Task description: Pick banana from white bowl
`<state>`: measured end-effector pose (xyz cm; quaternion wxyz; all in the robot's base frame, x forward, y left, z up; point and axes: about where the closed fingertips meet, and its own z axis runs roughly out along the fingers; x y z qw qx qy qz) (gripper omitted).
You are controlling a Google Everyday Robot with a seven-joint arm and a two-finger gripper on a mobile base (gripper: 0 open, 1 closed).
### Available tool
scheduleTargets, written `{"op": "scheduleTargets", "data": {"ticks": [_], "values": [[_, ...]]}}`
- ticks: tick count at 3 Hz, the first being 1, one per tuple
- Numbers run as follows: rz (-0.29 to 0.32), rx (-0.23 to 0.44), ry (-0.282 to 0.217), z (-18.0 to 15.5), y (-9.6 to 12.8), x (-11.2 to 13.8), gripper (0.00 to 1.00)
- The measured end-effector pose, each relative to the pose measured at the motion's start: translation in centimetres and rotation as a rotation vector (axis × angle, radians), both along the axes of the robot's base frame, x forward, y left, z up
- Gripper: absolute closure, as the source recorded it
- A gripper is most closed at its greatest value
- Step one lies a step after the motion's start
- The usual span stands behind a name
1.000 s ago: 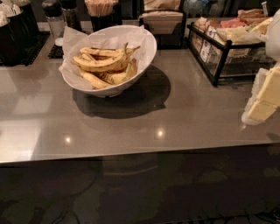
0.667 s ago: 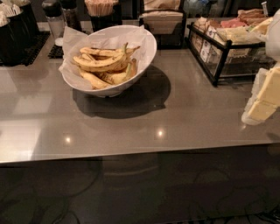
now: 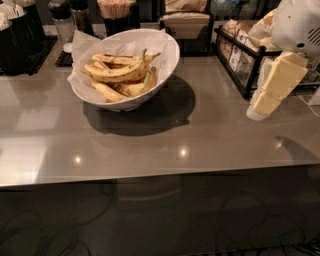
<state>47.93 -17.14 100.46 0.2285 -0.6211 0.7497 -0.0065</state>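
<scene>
The white bowl [image 3: 169,56] stands at the back left of the grey counter, lined with crinkled white paper and tilted toward me. Several speckled yellow bananas lie in it. The long, strongly curved banana [image 3: 116,76] lies across the top of the pile. My gripper [image 3: 272,86], cream-coloured under a white arm housing, hangs at the right edge of the view, pointing down and left. It is well to the right of the bowl, above the counter, and holds nothing.
A black wire basket [image 3: 239,59] with packets stands at the back right, just behind the gripper. A napkin holder [image 3: 186,22], a cup of straws [image 3: 116,12], a shaker [image 3: 62,22] and black containers [image 3: 17,37] line the back. The counter's front edge [image 3: 160,175] runs across the middle.
My gripper has moved a little to the left, toward the bowl. The bowl and bananas have not moved.
</scene>
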Motion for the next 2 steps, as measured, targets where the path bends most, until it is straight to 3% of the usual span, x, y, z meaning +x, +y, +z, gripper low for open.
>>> {"op": "scheduleTargets", "data": {"ticks": [1,2], "values": [[-0.001,0.0,0.0,0.0,0.0,0.0,0.0],[-0.021,0.053,-0.011,-0.3,0.7,1.3,0.0]]}}
